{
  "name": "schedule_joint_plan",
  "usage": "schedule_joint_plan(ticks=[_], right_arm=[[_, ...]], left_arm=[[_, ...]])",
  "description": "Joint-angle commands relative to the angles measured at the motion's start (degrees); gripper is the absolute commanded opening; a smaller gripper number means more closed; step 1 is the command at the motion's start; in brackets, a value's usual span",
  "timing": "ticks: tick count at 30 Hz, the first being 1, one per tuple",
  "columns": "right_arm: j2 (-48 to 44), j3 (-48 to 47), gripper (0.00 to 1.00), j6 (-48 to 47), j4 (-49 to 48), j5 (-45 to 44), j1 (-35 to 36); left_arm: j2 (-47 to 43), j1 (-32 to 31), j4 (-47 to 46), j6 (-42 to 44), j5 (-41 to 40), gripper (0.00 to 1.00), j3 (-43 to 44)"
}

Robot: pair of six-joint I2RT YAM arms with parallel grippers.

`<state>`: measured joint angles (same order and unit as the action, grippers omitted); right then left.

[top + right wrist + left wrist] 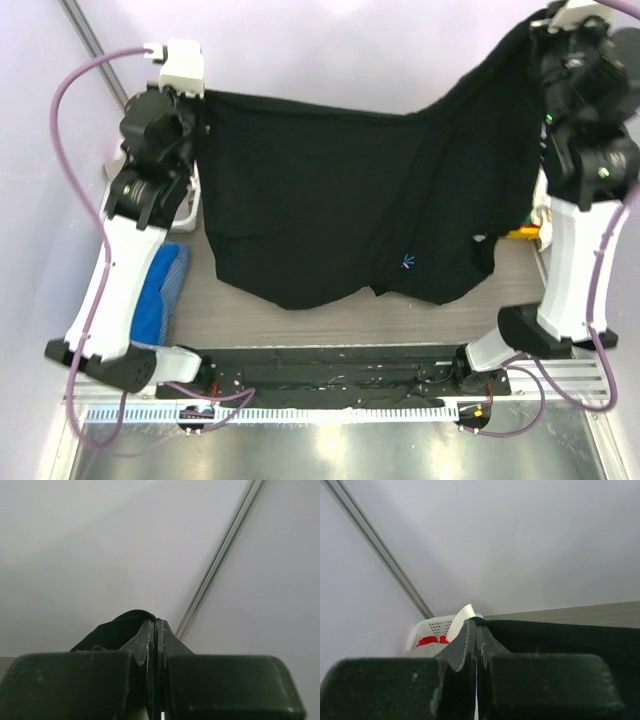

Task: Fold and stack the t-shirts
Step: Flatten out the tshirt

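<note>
Left claw [198, 97] and right claw [545, 28] both clamped on black t-shirt [340, 200] — held spread above worktop [330, 325], right side higher. Best to level corners, keep fabric taut before lowering flat.

You had soft, even light; the black shirt [330, 200] showed almost no detail, and wrist views blurred up close.

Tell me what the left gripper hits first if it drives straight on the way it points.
Probably the wall ahead of the left gripper, which is shut on the shirt. Depth is hard to judge.
</note>
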<state>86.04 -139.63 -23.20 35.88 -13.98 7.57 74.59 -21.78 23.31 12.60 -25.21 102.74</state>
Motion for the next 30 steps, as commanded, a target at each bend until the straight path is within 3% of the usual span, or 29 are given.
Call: schedule_joint_plan(ticks=[1, 7, 16, 30], right_arm=[[2.99, -3.89, 0.01, -2.81, -5.99, -5.36, -0.37], [0.19, -2.84, 0.01, -2.11, -6.70, -5.45, -0.28], [-9.83, 0.94, 0.01, -0.53, -5.47, -4.21, -0.37], [-13.18, -1.61, 0.01, -2.90, -6.78, -7.82, -0.37]], left_arm=[[4.42, 4.37, -6.00, -1.51, -4.40, 0.00, 8.42], [3.91, 5.61, -5.30, -2.84, -3.00, 0.00, 8.36], [-8.57, 5.70, -0.11, -5.48, 3.50, 0.00, 5.20], [-16.23, 5.61, 2.71, -4.43, 1.22, 0.00, 4.75]])
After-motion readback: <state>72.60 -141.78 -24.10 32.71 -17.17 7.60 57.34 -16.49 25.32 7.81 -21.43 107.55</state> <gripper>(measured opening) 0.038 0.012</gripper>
